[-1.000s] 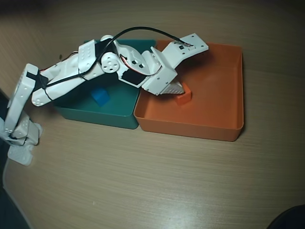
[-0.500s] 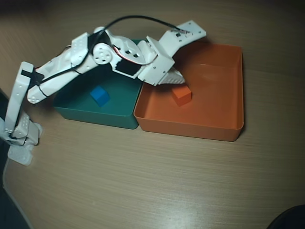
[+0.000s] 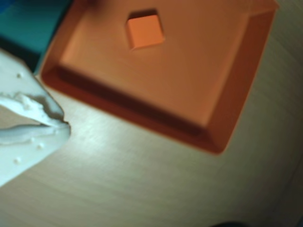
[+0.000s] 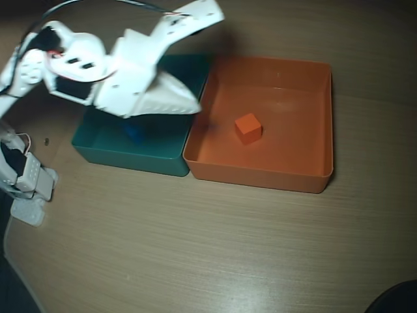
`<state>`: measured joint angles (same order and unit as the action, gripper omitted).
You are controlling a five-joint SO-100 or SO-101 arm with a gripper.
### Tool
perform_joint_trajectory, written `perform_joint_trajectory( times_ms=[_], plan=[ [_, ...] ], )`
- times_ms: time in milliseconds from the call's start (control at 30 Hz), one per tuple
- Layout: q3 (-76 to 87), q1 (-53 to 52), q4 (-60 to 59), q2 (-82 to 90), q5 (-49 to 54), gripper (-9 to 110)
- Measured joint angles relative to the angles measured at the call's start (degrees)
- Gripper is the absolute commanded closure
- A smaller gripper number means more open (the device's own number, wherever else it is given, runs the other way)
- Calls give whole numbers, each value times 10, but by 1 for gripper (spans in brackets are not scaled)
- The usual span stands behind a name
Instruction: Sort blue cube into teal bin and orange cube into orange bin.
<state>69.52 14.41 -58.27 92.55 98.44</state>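
1. Taking the orange bin point(image 4: 296, 175) as landmark: in the overhead view the bare wooden table point(image 4: 195, 254) filled the near ground, below the bin's front wall.
2. The orange bin sat on that table, its left wall touching or just beside the right wall of the teal bin point(image 4: 124, 156); from these pictures I cannot tell which.
3. The orange cube point(image 4: 248, 128) lay on the orange bin's floor, a little left of its centre and clear of all 4 walls. The wrist view showed the same cube point(image 3: 145, 30) flat on the floor, inside the bin's rim point(image 3: 142, 113).
4. The blue cube point(image 4: 134, 134) lay in the teal bin, left of the orange bin, partly hidden under the white arm point(image 4: 124, 78).
5. The gripper point(image 4: 192, 107) hung over the teal bin's right part, its tip just short of the orange bin's left wall. In the wrist view its white fingers point(image 3: 42, 135) met at the tip with no gap and nothing between them, so the pincer was closed and empty.
6. Only a corner of the teal bin point(image 3: 28, 23) showed in the wrist view, beyond the orange bin's corner.
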Motion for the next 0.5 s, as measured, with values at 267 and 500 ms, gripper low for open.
perform_joint_trajectory(
  times_ms=[267, 500],
  plan=[
    [240, -86, 0, 242, 0, 107],
    [431, -149, 0, 406, 0, 107]
  ],
)
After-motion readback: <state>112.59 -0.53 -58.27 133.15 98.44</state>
